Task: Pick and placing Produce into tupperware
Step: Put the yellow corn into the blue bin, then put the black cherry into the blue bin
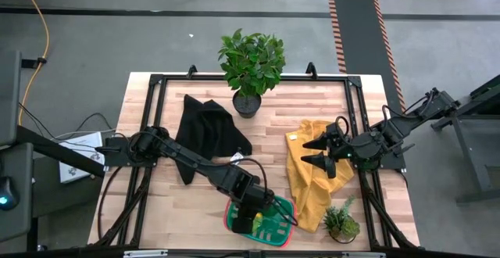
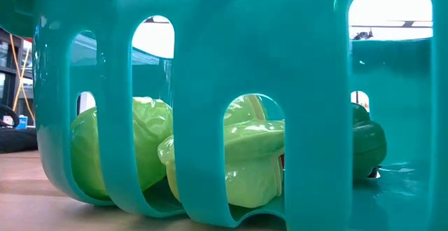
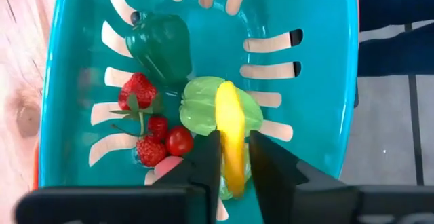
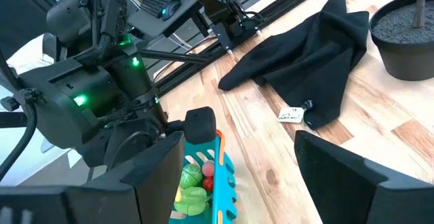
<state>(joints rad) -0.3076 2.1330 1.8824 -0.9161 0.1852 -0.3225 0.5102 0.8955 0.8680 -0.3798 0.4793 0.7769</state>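
Right now our left gripper [image 3: 234, 166] hangs inside the tupperware [image 3: 325, 81], fingers narrowly pinching a yellow banana-like piece [image 3: 230, 136] above the lime-green lettuce [image 3: 200, 108], pepper [image 3: 159, 44] and strawberries [image 3: 139, 91]. We judge these toys light, hard and slick, so gripping across the narrow middle suits them. Our right gripper [image 1: 316, 152] waits partly open over the yellow cloth [image 1: 308, 188].

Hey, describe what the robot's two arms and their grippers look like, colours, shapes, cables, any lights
Both arms are dark, nearly black, built of jointed segments. The left gripper has two flat, blocky black fingers; the right gripper ends in two tapered, pointed black fingers. A thin black cable loops along the left arm near its wrist. Seen from the right wrist, the left arm's housing shows small green lights.
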